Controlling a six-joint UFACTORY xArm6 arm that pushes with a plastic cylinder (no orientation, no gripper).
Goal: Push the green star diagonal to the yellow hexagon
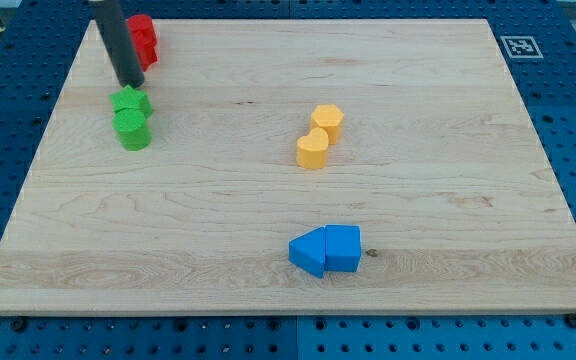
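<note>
The green star (131, 101) lies at the view's upper left of the wooden board, touching a green cylinder (133, 130) just below it. My tip (131, 84) stands right at the star's top edge, between it and the red blocks. The yellow hexagon (328, 120) lies near the board's middle, well to the right of the star, with a yellow rounded block (312, 150) touching its lower left.
Two red blocks (143, 40) stand at the board's top left, partly behind the rod. A blue triangle (308, 253) and a blue block (343, 248) touch each other near the bottom middle. The board's edge (288, 312) runs along the bottom.
</note>
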